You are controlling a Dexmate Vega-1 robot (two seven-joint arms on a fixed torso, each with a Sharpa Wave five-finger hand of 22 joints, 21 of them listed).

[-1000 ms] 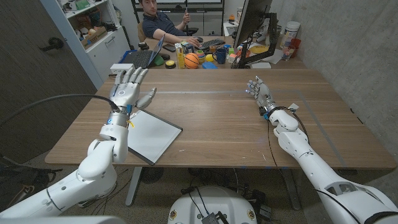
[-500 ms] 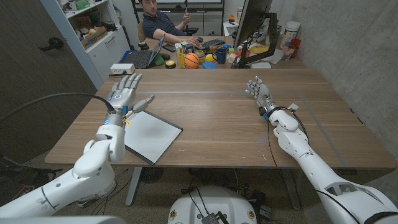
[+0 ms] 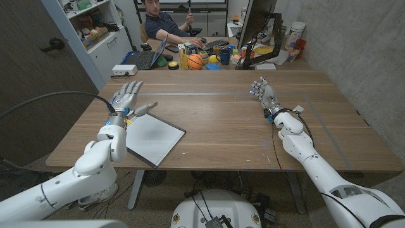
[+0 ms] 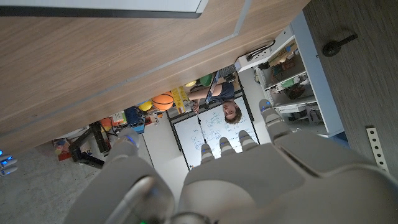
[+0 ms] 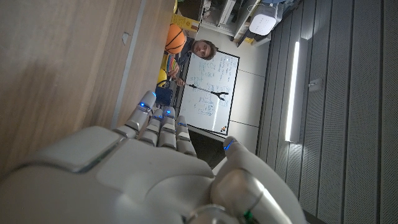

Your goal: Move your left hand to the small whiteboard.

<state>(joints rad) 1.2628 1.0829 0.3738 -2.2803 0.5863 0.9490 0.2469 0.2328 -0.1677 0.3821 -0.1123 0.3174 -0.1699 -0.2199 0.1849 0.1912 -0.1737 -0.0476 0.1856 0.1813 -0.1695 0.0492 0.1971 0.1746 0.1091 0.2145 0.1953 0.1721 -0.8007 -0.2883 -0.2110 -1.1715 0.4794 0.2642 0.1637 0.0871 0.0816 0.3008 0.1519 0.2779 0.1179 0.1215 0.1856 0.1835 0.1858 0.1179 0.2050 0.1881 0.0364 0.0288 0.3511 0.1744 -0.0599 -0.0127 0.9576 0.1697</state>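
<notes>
The head view shows the left hand (image 3: 126,101), fingers spread and holding nothing, at the small whiteboard's (image 3: 152,137) far-left corner, while its wrist view catches just the board's edge (image 4: 102,7).

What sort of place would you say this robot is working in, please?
Probably an office or lab: a person sits at a cluttered desk with a monitor behind the wooden table, and shelves stand alongside.
</notes>
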